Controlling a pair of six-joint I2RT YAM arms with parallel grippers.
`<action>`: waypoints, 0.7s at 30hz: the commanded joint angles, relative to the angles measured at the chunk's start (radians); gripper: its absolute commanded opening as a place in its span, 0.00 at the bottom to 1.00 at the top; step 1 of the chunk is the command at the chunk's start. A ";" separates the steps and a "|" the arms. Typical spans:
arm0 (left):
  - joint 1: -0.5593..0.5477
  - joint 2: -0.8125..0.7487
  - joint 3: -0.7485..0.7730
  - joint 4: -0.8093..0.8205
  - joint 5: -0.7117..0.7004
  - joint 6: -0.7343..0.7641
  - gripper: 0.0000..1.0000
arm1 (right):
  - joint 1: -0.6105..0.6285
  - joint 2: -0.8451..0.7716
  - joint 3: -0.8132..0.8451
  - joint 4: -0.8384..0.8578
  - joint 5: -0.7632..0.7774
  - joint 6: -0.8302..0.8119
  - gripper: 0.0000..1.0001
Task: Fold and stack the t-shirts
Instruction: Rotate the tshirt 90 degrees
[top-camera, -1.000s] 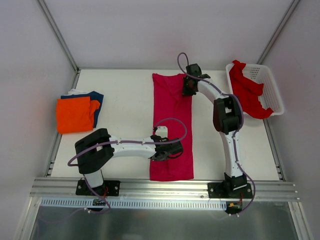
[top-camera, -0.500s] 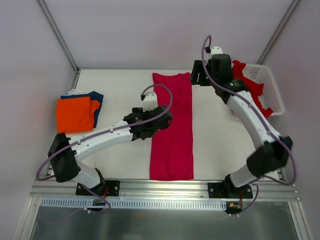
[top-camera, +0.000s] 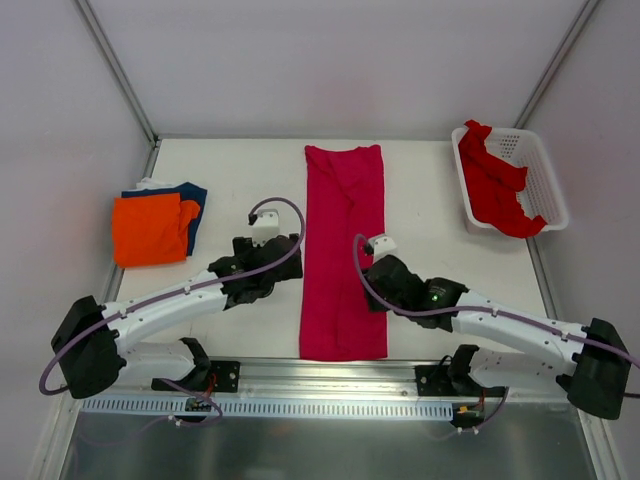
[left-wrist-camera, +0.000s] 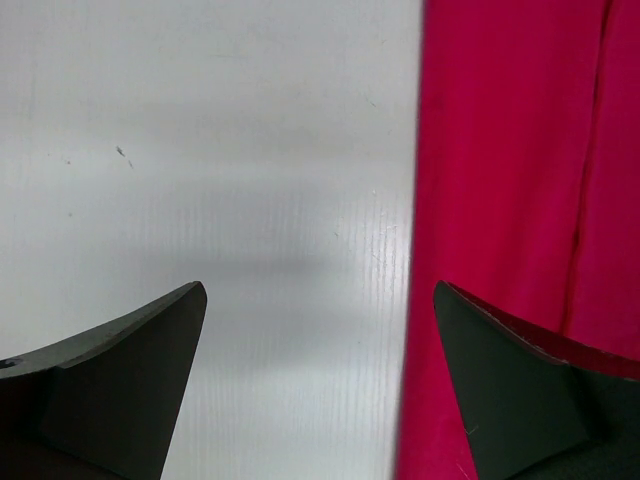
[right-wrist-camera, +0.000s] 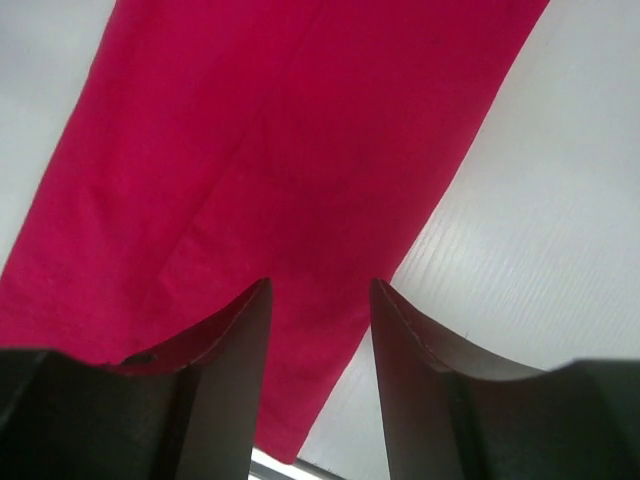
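The left gripper (left-wrist-camera: 318, 300) hangs with its fingers spread wide and nothing between them, one finger over the bare table (top-camera: 240, 170) and the other over the left edge of the pink shirt (top-camera: 343, 250). The right gripper (right-wrist-camera: 320, 290) is over the same shirt's right side, towards its near end. Its fingers stand a narrow gap apart and pinch nothing, as far as we can see. The pink shirt lies flat as a long narrow strip down the middle of the table, from the near edge to the far edge, with a fold line running along its length. We judge it light, limp and likely to slide on the smooth table, so it should be taken by its near corners, one in each gripper, and laid over towards the far end. Further off on the left, an orange shirt (top-camera: 148, 230) sits folded on a navy shirt (top-camera: 196, 195). At the far right, a red shirt (top-camera: 495, 190) lies crumpled in a white basket (top-camera: 537, 160). We can read no label, brand or writing anywhere.
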 joint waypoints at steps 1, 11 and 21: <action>0.009 -0.096 -0.038 0.143 0.027 0.045 0.99 | 0.108 -0.031 -0.015 0.009 0.199 0.150 0.48; 0.011 -0.110 -0.095 0.141 0.065 0.013 0.99 | 0.478 0.213 0.126 -0.176 0.420 0.400 0.47; 0.009 -0.078 -0.084 0.143 0.089 0.014 0.99 | 0.592 0.436 0.237 -0.238 0.446 0.521 0.42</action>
